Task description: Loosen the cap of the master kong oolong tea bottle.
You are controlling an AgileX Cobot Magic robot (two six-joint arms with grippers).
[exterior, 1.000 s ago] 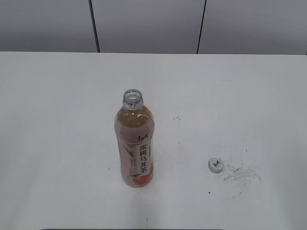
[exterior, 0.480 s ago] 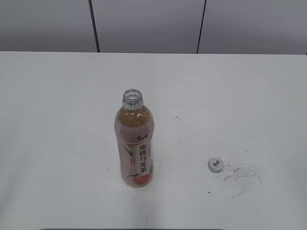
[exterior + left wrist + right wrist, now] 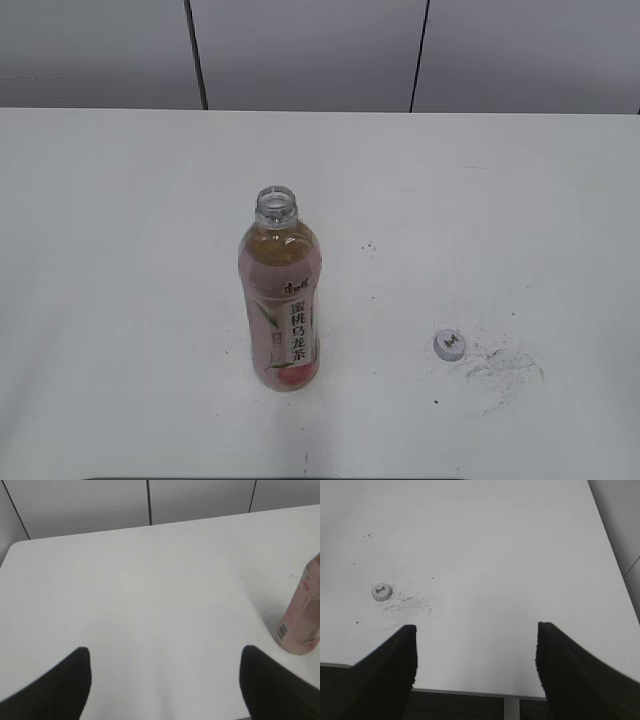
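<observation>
The master kong oolong tea bottle [image 3: 281, 300] stands upright near the middle of the white table, its neck bare and open at the top. Its pink lower part [image 3: 301, 625] shows at the right edge of the left wrist view. The small white-grey cap [image 3: 450, 344] lies flat on the table to the bottle's right, logo up, also seen in the right wrist view [image 3: 382, 591]. My left gripper [image 3: 165, 675] is open over bare table, left of the bottle. Above the table's near edge, my right gripper [image 3: 476, 652] is open and empty, right of the cap. Neither gripper shows in the exterior view.
Dark scuff marks [image 3: 505, 362] smear the table just right of the cap. The table's near edge [image 3: 470, 692] runs under my right gripper and its right edge [image 3: 612, 555] lies close by. Grey wall panels [image 3: 310, 50] stand behind the table.
</observation>
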